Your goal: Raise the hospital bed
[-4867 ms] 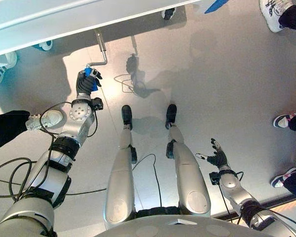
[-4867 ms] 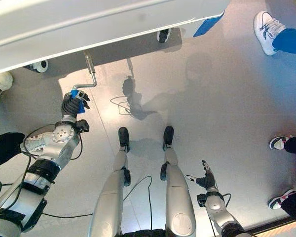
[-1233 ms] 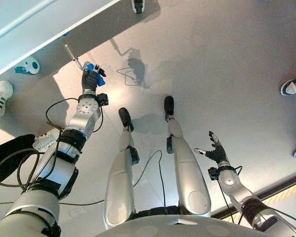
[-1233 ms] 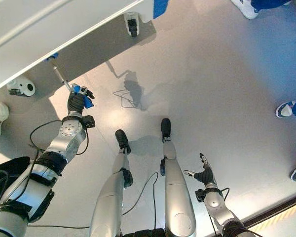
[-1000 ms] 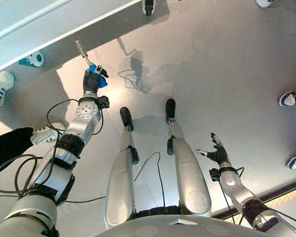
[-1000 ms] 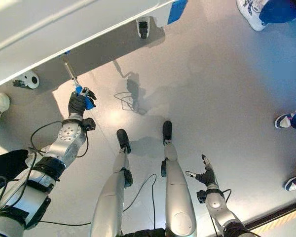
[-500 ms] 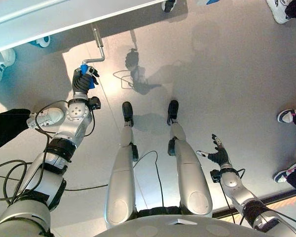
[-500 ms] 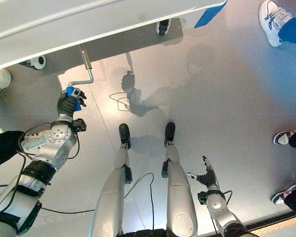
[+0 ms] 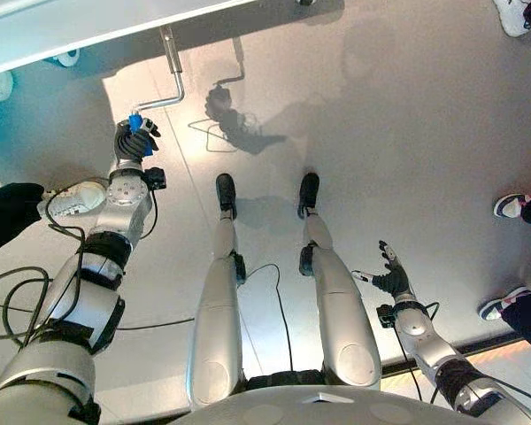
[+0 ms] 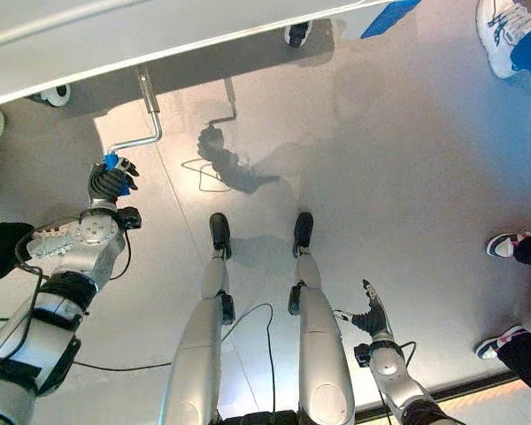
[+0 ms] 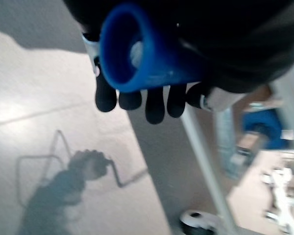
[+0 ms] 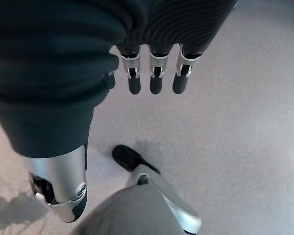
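The left hand (image 9: 133, 142) is wrapped tight around the blue grip (image 9: 135, 121) at the end of a bent metal crank (image 9: 166, 84). In the left wrist view the dark fingertips (image 11: 154, 105) curl around the blue grip, so the hand is clenched on it. The crank goes up from the hand, turns a corner, and runs under the edge of the white hospital bed (image 9: 88, 22), which stretches across the far side of the floor. The grip sits low, on the robot's left, away from the bed edge.

The right hand (image 9: 391, 279) hangs down by the robot's right side, far from the crank. Its fingers (image 12: 154, 81) are straight and loose, and it holds nothing.

A bed wheel (image 10: 51, 94) stands under the bed, near where the crank begins. People stand around. A dark trouser leg with a white shoe (image 9: 75, 199) is right beside the left arm. Two more shoes (image 9: 511, 205) show on the robot's right side, and one white shoe (image 10: 496, 31) is far off by the bed's corner. The grey floor (image 9: 380, 124) is shiny.
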Robot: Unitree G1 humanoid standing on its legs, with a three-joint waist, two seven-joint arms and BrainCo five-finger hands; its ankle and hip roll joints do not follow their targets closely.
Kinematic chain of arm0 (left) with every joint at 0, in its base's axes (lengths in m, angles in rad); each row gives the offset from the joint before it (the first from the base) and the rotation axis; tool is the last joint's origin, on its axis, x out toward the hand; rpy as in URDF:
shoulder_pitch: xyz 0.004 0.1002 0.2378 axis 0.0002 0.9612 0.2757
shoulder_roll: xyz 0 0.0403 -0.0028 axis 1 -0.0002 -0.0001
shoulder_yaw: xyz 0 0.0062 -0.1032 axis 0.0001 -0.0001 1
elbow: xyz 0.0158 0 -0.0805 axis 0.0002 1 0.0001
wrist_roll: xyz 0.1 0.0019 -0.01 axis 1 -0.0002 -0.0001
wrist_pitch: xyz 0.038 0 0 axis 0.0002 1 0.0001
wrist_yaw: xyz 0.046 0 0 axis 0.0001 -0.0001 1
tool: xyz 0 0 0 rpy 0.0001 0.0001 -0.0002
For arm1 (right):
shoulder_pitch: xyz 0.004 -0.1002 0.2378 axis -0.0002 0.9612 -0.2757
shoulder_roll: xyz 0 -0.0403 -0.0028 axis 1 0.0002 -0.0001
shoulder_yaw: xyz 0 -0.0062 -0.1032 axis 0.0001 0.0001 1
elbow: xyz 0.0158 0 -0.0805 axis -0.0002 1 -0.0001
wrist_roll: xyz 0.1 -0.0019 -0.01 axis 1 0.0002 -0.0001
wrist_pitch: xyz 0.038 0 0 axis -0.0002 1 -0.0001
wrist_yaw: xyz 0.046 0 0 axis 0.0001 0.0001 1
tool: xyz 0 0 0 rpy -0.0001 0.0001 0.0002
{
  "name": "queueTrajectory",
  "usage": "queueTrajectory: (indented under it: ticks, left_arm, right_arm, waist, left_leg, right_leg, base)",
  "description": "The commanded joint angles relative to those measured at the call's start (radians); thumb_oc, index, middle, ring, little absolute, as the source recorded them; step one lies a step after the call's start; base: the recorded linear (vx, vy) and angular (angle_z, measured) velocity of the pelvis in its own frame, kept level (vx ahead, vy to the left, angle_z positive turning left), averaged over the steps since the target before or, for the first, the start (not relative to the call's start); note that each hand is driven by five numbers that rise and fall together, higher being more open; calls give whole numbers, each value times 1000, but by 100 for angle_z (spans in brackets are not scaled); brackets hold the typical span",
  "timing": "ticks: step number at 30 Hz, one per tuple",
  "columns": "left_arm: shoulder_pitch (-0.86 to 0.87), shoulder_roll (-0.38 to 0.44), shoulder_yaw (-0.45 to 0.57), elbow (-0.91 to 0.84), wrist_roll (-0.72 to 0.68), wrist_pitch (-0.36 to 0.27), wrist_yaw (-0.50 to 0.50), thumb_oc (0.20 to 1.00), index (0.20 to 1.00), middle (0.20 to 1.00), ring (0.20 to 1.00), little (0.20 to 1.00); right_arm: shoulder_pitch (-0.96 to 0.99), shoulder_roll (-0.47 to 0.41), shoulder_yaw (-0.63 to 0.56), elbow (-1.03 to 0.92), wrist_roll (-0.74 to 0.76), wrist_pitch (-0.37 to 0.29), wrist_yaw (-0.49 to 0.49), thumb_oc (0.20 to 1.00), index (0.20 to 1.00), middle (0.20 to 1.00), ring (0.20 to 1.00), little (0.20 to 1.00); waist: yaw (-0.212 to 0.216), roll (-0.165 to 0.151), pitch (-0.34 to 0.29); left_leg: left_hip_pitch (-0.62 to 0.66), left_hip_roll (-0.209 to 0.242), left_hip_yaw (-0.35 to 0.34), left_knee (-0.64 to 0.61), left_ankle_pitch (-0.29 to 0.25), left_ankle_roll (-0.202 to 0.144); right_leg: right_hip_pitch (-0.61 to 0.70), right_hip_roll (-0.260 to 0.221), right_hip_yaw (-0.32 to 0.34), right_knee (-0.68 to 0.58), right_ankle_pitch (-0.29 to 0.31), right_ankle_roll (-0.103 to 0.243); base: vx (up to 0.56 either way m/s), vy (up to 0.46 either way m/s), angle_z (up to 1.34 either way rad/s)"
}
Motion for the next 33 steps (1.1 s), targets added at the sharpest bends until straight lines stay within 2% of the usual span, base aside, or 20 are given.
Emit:
queueTrajectory:
  ticks: [1,9,26,33]
  left_arm:
    - [-52,108,94,145,32,1,43,200,200,200,200,200]
    - [-128,101,77,219,45,19,51,200,200,200,200,200]
    - [-246,52,56,254,48,6,77,200,200,200,200,200]
    - [-297,5,23,258,84,11,85,200,200,200,200,200]
  right_arm:
    - [18,-1,34,-11,30,-26,-19,1000,1000,1000,1000,1000]
    - [12,-6,63,-55,34,-37,-21,1000,1000,1000,1000,1000]
    - [10,-52,96,-199,16,-80,-58,1000,1000,1000,1000,1000]
    - [19,-66,104,-220,8,-88,-59,1000,1000,1000,1000,1000]
  waist:
    - [2,-85,-5]
    - [-26,-98,-5]
    - [-97,-123,-5]
    - [-127,-119,-5]
  left_leg:
    - [33,-27,78,51,-68,-15]
    - [-3,-17,103,43,-67,-12]
    - [-58,13,171,15,-56,-15]
    - [-52,19,193,11,-56,-19]
  right_leg:
    - [-25,-60,62,95,-18,82]
    - [-91,-46,95,99,-9,84]
    - [-233,2,173,106,16,84]
    - [-251,17,195,112,19,79]
  base:
    - [0,0,0]
    - [8,10,-6]
    - [-3,-12,-12]
    - [-6,-32,-12]
